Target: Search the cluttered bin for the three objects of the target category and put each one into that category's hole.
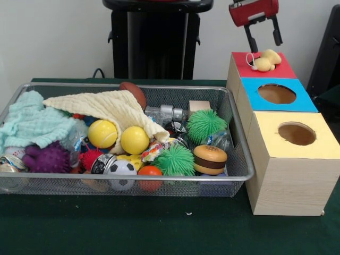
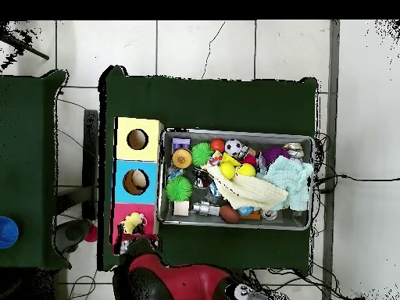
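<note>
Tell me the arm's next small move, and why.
Probably close the empty fingers while staying above the red box, perhaps to push the plush in. The gripper hangs open and empty just above the red box, and a tan plush already lies on its top over the hole, apart from the fingers. Whether it will drop in by itself is unclear.

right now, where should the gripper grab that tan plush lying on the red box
Probably from straight above, closing on the tan plush across its narrow middle. It lies flat across the red-faced hole with its rounded ends sticking out sideways, and the gripper already hangs just over it, fingers open.
</note>
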